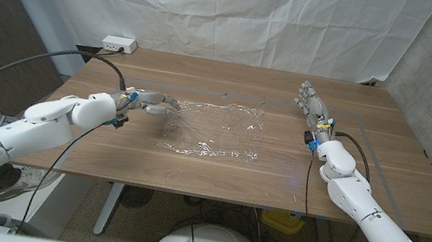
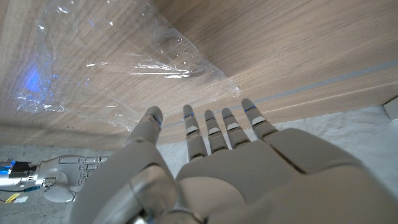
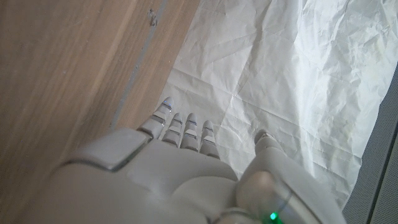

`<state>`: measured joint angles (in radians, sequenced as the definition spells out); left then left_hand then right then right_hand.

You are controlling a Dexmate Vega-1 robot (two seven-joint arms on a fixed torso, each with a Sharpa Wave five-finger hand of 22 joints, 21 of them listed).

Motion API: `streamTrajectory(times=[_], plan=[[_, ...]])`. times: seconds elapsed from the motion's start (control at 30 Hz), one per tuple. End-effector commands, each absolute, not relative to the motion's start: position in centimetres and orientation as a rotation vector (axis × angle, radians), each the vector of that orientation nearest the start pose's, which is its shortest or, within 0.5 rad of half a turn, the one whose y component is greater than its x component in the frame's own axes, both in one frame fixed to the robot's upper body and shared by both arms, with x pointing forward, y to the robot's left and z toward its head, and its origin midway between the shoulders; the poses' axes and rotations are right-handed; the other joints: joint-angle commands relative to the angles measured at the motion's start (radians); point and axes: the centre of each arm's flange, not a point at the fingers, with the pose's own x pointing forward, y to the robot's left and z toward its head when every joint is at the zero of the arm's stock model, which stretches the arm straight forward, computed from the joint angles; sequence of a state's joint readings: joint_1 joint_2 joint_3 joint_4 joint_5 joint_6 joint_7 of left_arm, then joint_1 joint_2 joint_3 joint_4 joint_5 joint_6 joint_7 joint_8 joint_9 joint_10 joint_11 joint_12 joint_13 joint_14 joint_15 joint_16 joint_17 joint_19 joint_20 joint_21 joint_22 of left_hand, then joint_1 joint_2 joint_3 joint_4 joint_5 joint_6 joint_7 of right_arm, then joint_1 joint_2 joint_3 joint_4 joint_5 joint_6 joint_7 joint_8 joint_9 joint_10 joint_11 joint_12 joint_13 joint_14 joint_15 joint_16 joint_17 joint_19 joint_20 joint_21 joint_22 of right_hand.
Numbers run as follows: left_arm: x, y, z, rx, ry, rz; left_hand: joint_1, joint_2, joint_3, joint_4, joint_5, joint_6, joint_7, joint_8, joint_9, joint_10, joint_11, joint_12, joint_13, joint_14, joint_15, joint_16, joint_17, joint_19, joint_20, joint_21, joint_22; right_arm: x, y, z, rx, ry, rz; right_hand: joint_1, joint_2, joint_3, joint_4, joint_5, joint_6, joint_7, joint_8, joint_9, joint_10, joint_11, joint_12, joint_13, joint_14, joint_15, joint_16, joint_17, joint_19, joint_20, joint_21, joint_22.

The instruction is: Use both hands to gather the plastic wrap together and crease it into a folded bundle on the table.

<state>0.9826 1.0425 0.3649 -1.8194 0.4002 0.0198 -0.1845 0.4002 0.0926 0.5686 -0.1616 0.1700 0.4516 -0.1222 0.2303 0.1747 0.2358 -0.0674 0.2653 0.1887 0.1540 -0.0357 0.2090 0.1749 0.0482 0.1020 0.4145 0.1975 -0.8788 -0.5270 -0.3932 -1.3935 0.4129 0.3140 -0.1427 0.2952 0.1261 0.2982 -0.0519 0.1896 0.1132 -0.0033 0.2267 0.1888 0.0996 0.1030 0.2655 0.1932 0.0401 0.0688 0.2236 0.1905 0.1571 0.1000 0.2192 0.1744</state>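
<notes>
Head view: the plastic wrap (image 1: 213, 128) is lying spread mid-surface (image 1: 399, 182), bare wood lying toward the right edge. The left hand (image 1: 151, 103) is reaching in at the wrap's left edge (contact unclear), fingers extended, grasping nothing. The right hand (image 1: 313, 108) is standing well apart from the wrap, released.
Left wrist view: the left hand (image 2: 211, 162) is pointing straight fingers at the wrap (image 2: 106, 62).
Right wrist view: the right hand (image 3: 186, 155) is facing the white backdrop (image 3: 280, 68), fingers apart.
</notes>
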Motion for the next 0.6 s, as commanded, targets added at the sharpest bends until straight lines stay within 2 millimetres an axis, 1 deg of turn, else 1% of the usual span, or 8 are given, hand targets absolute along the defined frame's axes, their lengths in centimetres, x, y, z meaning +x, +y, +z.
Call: streamTrajectory(times=[0.03, 0.2, 0.23, 0.27, 0.33, 0.37, 0.43, 0.6], plan=[[57.6, 31.7, -0.8, 1.583, -0.420, -0.173, 0.000, 0.002, -0.001, 0.000, 0.002, 0.015, 0.002, 0.005, 0.005, 0.024, 0.001, 0.008, 0.003, 0.013, -0.023, -0.004, 0.003, 0.005, 0.005, 0.006, 0.006, 60.8, -26.7, -2.5, -0.385, -0.739, -0.009, 0.025, 0.003, 0.010, -0.022, -0.004, 0.043, 0.003, 0.011, 0.003, 0.044, 0.007, 0.011, 0.006, 0.049, 0.008, 0.019, 0.002, 0.032, 0.004, 0.009, 0.004], [57.7, 31.6, -0.7, 1.599, -0.416, -0.180, -0.005, 0.002, -0.002, 0.004, 0.002, 0.033, 0.003, 0.004, 0.005, 0.046, -0.003, 0.013, 0.004, 0.016, -0.025, -0.005, 0.004, 0.005, 0.005, 0.006, 0.006, 60.0, -25.9, -3.0, -0.481, -0.737, -0.042, 0.044, 0.007, 0.021, -0.039, -0.006, 0.077, 0.005, 0.016, 0.003, 0.089, 0.012, 0.020, 0.006, 0.096, 0.012, 0.031, 0.005, 0.050, 0.018, 0.011, 0.005], [57.8, 31.6, -0.7, 1.602, -0.415, -0.181, -0.006, 0.002, -0.002, 0.005, 0.002, 0.037, 0.005, 0.005, 0.005, 0.048, -0.004, 0.013, 0.004, 0.016, -0.026, -0.006, 0.004, 0.005, 0.005, 0.006, 0.006, 59.7, -25.7, -3.1, -0.498, -0.740, -0.057, 0.046, 0.008, 0.023, -0.041, -0.007, 0.087, 0.007, 0.017, 0.003, 0.102, 0.013, 0.023, 0.007, 0.115, 0.013, 0.037, 0.007, 0.060, 0.022, 0.013, 0.005], [57.8, 31.6, -0.7, 1.605, -0.415, -0.181, -0.006, 0.002, -0.002, 0.005, 0.003, 0.040, 0.007, 0.005, 0.005, 0.050, -0.004, 0.013, 0.004, 0.019, -0.028, -0.005, 0.004, 0.005, 0.005, 0.005, 0.006, 59.5, -25.5, -3.2, -0.521, -0.745, -0.076, 0.048, 0.011, 0.025, -0.043, -0.008, 0.099, 0.008, 0.018, 0.003, 0.121, 0.018, 0.027, 0.007, 0.134, 0.012, 0.044, 0.010, 0.080, 0.022, 0.019, 0.005], [57.9, 31.5, -0.7, 1.610, -0.413, -0.184, -0.007, 0.002, -0.002, 0.005, 0.003, 0.046, 0.007, 0.005, 0.005, 0.057, -0.001, 0.015, 0.004, 0.020, -0.028, -0.005, 0.004, 0.006, 0.004, 0.006, 0.006, 59.0, -25.0, -3.3, -0.566, -0.755, -0.106, 0.056, 0.017, 0.032, -0.049, -0.009, 0.136, 0.013, 0.025, 0.003, 0.162, 0.017, 0.036, 0.007, 0.190, 0.002, 0.063, 0.016, 0.117, 0.023, 0.029, 0.007], [57.9, 31.5, -0.8, 1.610, -0.411, -0.186, -0.007, 0.002, -0.002, 0.006, 0.003, 0.049, 0.009, 0.005, 0.005, 0.059, -0.002, 0.015, 0.004, 0.020, -0.029, -0.005, 0.004, 0.006, 0.004, 0.005, 0.006, 58.7, -24.8, -3.4, -0.585, -0.753, -0.125, 0.065, 0.025, 0.039, -0.053, -0.009, 0.147, 0.014, 0.025, 0.003, 0.181, 0.019, 0.039, 0.008, 0.206, -0.001, 0.068, 0.018, 0.143, 0.018, 0.037, 0.007], [57.9, 31.5, -0.8, 1.613, -0.409, -0.190, -0.008, 0.003, -0.002, 0.006, 0.003, 0.052, 0.009, 0.005, 0.005, 0.061, -0.002, 0.015, 0.004, 0.022, -0.028, -0.005, 0.004, 0.006, 0.005, 0.006, 0.006, 58.2, -24.4, -3.6, -0.623, -0.754, -0.163, 0.089, 0.041, 0.057, -0.063, -0.007, 0.187, 0.017, 0.033, 0.003, 0.214, 0.011, 0.045, 0.008, 0.247, -0.010, 0.083, 0.024, 0.171, 0.012, 0.044, 0.008], [57.9, 31.3, -0.9, 1.624, -0.407, -0.196, -0.010, 0.003, -0.001, 0.008, 0.003, 0.062, 0.009, 0.004, 0.005, 0.071, 0.001, 0.016, 0.004, 0.027, -0.027, -0.005, 0.004, 0.009, 0.006, 0.007, 0.006, 57.4, -23.4, -3.9, -0.723, -0.760, -0.212, 0.106, 0.049, 0.069, -0.067, -0.007, 0.215, 0.017, 0.037, 0.003, 0.248, 0.010, 0.052, 0.008, 0.272, -0.016, 0.094, 0.030, 0.197, 0.009, 0.050, 0.009]])
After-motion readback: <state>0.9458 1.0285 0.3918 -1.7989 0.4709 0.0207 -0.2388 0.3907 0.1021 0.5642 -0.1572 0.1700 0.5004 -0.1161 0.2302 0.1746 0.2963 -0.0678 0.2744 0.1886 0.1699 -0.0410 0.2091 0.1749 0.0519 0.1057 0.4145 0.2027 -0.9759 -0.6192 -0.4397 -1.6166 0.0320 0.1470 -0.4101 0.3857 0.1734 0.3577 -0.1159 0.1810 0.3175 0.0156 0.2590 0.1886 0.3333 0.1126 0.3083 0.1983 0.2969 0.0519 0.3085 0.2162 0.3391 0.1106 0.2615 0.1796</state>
